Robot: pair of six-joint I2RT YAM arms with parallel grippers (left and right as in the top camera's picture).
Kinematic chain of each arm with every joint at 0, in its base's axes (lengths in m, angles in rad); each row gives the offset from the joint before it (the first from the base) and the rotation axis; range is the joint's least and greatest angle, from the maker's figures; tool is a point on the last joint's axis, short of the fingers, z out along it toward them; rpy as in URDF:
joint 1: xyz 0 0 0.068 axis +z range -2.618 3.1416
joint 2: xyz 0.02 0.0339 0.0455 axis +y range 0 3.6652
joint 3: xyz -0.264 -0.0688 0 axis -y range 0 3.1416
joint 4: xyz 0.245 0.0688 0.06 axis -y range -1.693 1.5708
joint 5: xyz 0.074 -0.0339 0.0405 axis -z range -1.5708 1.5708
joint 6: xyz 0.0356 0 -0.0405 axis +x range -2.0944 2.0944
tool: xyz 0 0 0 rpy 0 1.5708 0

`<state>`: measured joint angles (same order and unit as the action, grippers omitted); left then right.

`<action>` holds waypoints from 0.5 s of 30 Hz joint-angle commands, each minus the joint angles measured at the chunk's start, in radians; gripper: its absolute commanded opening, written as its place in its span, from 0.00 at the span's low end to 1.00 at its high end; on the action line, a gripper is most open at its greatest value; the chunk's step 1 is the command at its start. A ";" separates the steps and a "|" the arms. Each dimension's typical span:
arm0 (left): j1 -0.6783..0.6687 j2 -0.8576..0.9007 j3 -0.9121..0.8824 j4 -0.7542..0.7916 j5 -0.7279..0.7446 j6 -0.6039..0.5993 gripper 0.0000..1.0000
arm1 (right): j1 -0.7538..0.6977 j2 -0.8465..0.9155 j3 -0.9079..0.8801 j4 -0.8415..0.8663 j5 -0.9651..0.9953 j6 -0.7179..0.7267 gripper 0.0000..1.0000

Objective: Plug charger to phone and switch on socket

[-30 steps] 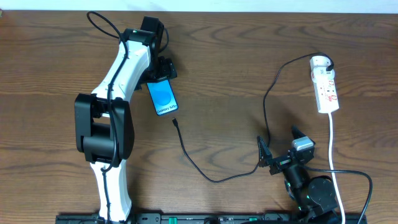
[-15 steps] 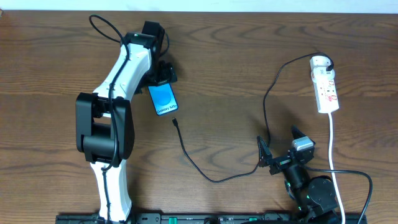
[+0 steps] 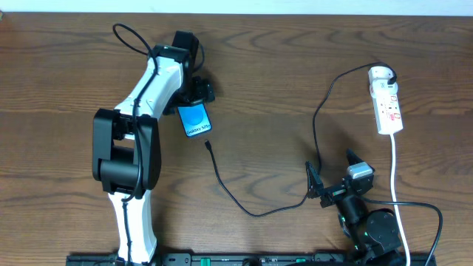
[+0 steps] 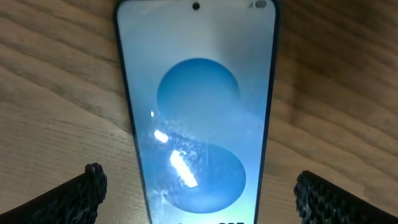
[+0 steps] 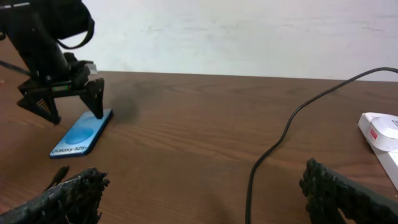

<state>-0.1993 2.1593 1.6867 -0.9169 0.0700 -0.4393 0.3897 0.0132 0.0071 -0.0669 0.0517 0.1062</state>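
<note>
The phone (image 3: 195, 120) lies flat on the table with its blue screen up, and also shows in the left wrist view (image 4: 199, 112) and the right wrist view (image 5: 81, 137). My left gripper (image 3: 194, 94) is open over the phone's far end, its fingers (image 4: 199, 193) on either side with a gap to each edge. The charger cable (image 3: 222, 181) curves across the table, and its connector tip (image 3: 208, 144) lies just below the phone's near end, apart from it. The socket (image 3: 387, 103) lies at the far right. My right gripper (image 3: 332, 168) is open and empty, with the cable (image 5: 292, 118) running on the table beneath it.
A thick white cord (image 3: 395, 170) runs from the socket toward the table's front edge, right of my right arm. The left arm's white body (image 3: 133, 148) stretches from the front edge to the phone. A pale wall stands behind the table in the right wrist view.
My left arm has shifted slightly to the right, but the phone has not moved. The right arm and the cable have not moved.
</note>
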 commanded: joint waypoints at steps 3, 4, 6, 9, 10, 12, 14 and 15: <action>-0.001 0.011 -0.038 0.021 -0.003 0.039 0.98 | -0.005 0.000 -0.002 -0.004 0.001 0.012 0.99; -0.001 0.011 -0.043 0.026 -0.007 0.039 0.98 | -0.005 0.000 -0.002 -0.004 0.001 0.012 0.99; -0.001 0.011 -0.053 0.034 -0.007 0.039 0.98 | -0.005 0.000 -0.002 -0.004 0.001 0.012 0.99; -0.002 0.011 -0.068 0.055 -0.006 0.039 0.98 | -0.005 0.000 -0.002 -0.004 0.001 0.012 0.99; -0.002 0.011 -0.076 0.066 -0.006 0.039 0.99 | -0.005 0.000 -0.002 -0.004 0.001 0.012 0.99; -0.002 0.011 -0.089 0.084 -0.006 0.039 0.98 | -0.005 0.000 -0.002 -0.004 0.001 0.012 0.99; -0.002 0.011 -0.107 0.099 -0.006 0.039 0.98 | -0.005 0.000 -0.002 -0.004 0.001 0.012 0.99; -0.002 0.011 -0.117 0.106 -0.006 0.039 0.98 | -0.005 0.000 -0.002 -0.004 0.001 0.012 0.99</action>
<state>-0.1993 2.1593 1.5951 -0.8177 0.0727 -0.4145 0.3897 0.0132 0.0071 -0.0669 0.0517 0.1062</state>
